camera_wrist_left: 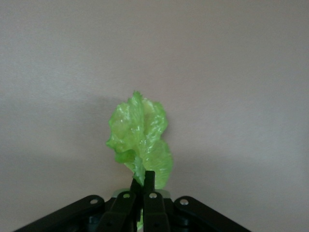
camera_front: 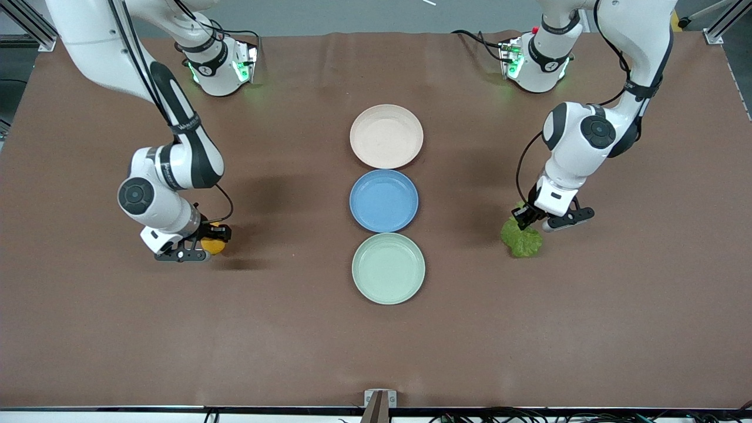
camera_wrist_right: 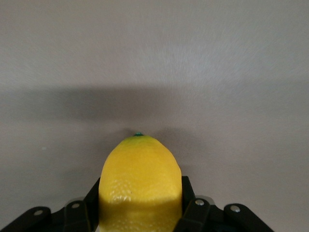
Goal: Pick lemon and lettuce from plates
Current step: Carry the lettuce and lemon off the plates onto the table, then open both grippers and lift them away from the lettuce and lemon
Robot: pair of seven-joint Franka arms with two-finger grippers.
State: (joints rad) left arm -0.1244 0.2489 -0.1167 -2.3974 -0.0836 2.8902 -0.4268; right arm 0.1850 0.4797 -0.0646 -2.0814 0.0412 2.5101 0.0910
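My left gripper (camera_front: 524, 221) is shut on the stem end of the green lettuce (camera_front: 522, 238), low over the bare table toward the left arm's end; the leaf hangs from the fingers in the left wrist view (camera_wrist_left: 140, 140). My right gripper (camera_front: 212, 239) is shut on the yellow lemon (camera_front: 212, 244), low over the table toward the right arm's end; the lemon fills the jaws in the right wrist view (camera_wrist_right: 140, 186). The beige-pink plate (camera_front: 386, 136) and the pale mint green plate (camera_front: 388, 268) lie empty in the middle of the table.
A blue plate (camera_front: 383, 200) lies empty between the other two plates. Brown table cloth spreads around both grippers. The arm bases stand along the table's edge farthest from the front camera.
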